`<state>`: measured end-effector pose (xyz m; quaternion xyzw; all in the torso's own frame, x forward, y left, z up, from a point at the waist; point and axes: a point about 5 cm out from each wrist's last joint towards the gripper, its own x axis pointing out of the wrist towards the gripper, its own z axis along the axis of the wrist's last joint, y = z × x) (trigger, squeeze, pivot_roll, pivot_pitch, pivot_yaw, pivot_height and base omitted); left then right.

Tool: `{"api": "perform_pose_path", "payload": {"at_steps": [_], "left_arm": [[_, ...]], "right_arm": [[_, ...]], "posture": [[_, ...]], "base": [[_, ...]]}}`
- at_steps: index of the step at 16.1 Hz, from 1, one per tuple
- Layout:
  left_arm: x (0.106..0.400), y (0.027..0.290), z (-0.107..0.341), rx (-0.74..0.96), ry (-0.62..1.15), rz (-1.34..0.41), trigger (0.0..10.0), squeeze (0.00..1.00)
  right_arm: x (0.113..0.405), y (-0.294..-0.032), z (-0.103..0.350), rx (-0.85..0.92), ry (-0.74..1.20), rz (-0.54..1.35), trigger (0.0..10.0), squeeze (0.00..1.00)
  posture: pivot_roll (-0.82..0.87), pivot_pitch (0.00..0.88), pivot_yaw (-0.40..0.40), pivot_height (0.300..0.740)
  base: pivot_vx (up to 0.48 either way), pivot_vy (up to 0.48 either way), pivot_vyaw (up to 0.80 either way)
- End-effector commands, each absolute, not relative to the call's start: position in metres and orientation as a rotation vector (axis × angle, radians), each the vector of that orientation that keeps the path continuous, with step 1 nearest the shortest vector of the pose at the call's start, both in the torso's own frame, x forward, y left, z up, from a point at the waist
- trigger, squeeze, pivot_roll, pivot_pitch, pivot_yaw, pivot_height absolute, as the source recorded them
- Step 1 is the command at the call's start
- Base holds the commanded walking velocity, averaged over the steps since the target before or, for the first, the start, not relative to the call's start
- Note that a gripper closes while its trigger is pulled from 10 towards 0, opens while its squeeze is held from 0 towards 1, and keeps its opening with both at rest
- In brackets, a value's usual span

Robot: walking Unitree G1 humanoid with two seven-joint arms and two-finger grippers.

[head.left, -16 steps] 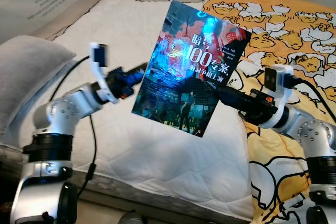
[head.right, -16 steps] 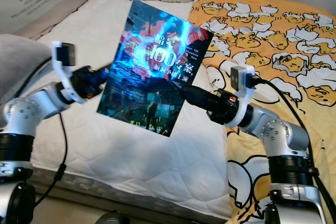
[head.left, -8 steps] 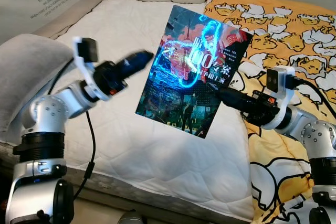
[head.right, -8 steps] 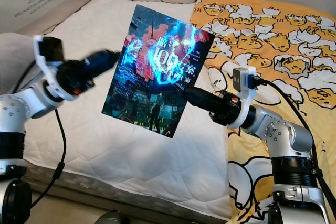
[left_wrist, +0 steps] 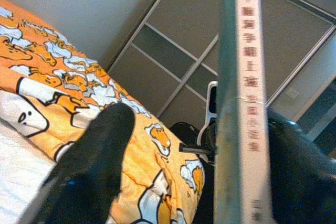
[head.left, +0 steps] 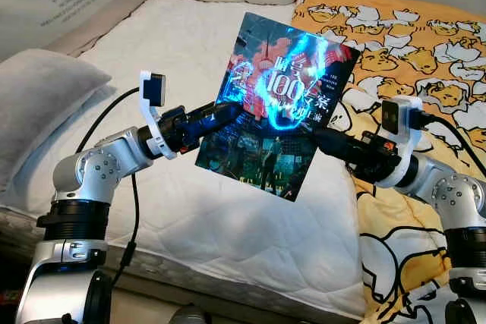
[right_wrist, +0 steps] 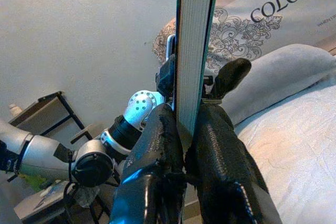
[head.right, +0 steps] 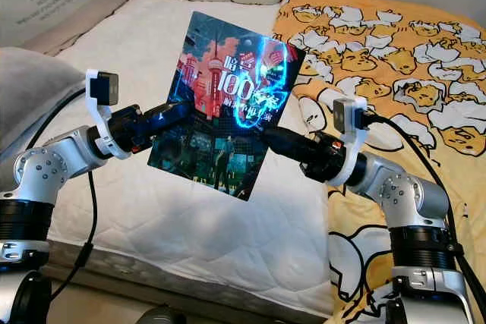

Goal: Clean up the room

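Left eye view: glossy, stiff book (head.left: 282,108) above bed (head.left: 190,51), right gripper (head.left: 325,140) clamped at 3 o'clock edge; left gripper (head.left: 228,111) jaws apart at 9 o'clock edge; probably slippery.

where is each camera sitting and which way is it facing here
Eye views: on the head, looking down at the bed; both arms hold up a book.
Left wrist: along the left gripper, open around the book's spine, toward the duck blanket.
Right wrist: along the right gripper, clamping the page edge.
All share the book.
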<state>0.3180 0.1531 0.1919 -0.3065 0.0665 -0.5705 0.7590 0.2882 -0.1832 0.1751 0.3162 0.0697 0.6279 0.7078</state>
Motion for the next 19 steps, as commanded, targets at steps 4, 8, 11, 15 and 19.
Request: {"api": "perform_pose_path", "payload": {"at_steps": [4, 8, 11, 15, 19], "left_arm": [[0.3135, 0.1506, 0.1925, -0.69, 0.121, -1.293, 0.0, 0.0], [0.3131, 0.1505, 0.1939, -0.705, 0.114, -1.304, 0.0, 0.0], [0.3133, 0.1496, 0.1954, -0.721, 0.1, -1.31, 0.0, 0.0], [0.3138, 0.1496, 0.1974, -0.734, 0.091, -1.312, 0.0, 0.0], [0.3114, 0.1484, 0.1974, -0.751, 0.089, -1.315, 0.0, 0.0]], "right_arm": [[0.2942, -0.1811, 0.1896, 0.677, 0.093, 1.423, 0.0, 0.0], [0.2949, -0.1805, 0.1896, 0.675, 0.088, 1.416, 0.0, 0.0], [0.2955, -0.1801, 0.1892, 0.674, 0.083, 1.409, 0.0, 0.0], [0.2956, -0.1802, 0.1878, 0.669, 0.08, 1.395, 0.0, 0.0], [0.2956, -0.1793, 0.1856, 0.671, 0.077, 1.38, 4.2, 0.0]], "posture": [[0.07, 0.0, -0.04, 0.74], [0.07, 0.0, -0.038, 0.74], [0.07, 0.0, -0.033, 0.74], [0.07, 0.0, -0.03, 0.74], [0.07, 0.0, -0.025, 0.74]], "base": [[0.0, 0.0, 0.0], [0.0, 0.0, 0.0], [0.0, 0.0, 0.0], [0.0, 0.0, 0.0], [0.0, 0.0, 0.0]]}}
